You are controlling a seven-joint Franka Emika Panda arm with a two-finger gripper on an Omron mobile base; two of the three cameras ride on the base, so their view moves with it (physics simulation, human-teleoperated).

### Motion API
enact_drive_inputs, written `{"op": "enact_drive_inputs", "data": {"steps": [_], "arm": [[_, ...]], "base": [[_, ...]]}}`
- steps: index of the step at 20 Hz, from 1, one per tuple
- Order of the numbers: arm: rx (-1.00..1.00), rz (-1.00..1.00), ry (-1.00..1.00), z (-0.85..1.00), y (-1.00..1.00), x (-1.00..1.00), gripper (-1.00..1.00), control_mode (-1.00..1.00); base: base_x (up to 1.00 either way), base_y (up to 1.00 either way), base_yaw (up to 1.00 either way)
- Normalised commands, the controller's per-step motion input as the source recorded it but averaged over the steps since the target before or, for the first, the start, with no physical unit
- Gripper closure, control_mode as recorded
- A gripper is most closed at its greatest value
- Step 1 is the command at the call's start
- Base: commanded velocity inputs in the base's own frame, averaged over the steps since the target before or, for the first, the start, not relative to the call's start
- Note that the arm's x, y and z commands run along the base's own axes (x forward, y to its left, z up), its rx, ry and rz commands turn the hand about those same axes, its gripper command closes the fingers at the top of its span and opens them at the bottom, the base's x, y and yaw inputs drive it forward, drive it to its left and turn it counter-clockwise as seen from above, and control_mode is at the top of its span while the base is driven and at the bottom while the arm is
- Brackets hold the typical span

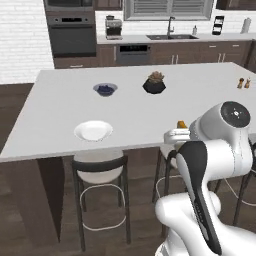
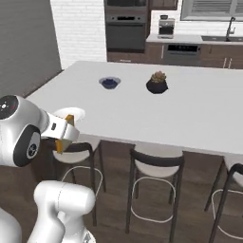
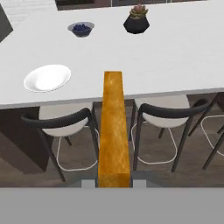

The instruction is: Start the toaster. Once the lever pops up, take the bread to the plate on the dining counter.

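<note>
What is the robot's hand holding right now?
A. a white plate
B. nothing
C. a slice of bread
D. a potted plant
C: in the hand view the orange-crusted bread stands edge-on in the gripper, while the plate lies on the dining counter.

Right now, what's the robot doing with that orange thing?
The robot's tool is shut on the bread, a toasted slice seen edge-on in the hand view. It holds the slice in the air at the near edge of the dining counter, above the stools. The white plate waits on the counter, off to the left, with nothing on it yet.
</note>
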Motion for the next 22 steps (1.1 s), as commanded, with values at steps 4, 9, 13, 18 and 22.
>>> {"op": "enact_drive_inputs", "data": {"steps": [4,9,13,18,22], "arm": [[0.00,0.00,0.00,0.00,0.00,0.00,1.00,1.00],[0.00,0.00,0.00,0.00,0.00,0.00,1.00,1.00],[0.00,0.00,0.00,0.00,0.00,0.00,1.00,1.00],[0.00,0.00,0.00,0.00,0.00,0.00,1.00,1.00],[0.00,0.00,0.00,0.00,0.00,0.00,1.00,1.00]], "base": [[0.53,1.00,-0.43],[0.39,1.00,-0.41],[0.13,1.00,-0.21],[0.19,0.62,0.02],[0.46,0.17,0.13]]}}
